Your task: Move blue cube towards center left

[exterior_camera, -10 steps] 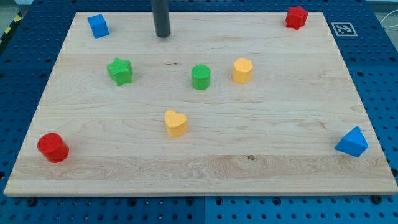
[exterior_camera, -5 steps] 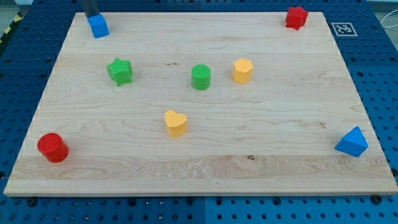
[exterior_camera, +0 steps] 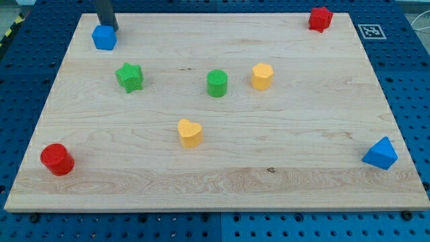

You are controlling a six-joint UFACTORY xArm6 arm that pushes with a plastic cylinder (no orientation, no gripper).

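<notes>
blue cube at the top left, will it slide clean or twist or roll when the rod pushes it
The blue cube has flat faces, so it will probably slide on the smooth wooden board, not roll. My tip touches its upper right edge, off-centre, so it may twist. It looks small and rigid, likely light.

Bright, even light; sharp, faint shadows.

You had a pale wood-grain worktop on a blue perforated base. On it sat a blue cube, a green star, a green cylinder, a yellow hexagon, a yellow heart, a red cylinder, a red block and a blue wedge-like block. Your rod was dark grey. A black-and-white marker showed at the view's top right.
</notes>
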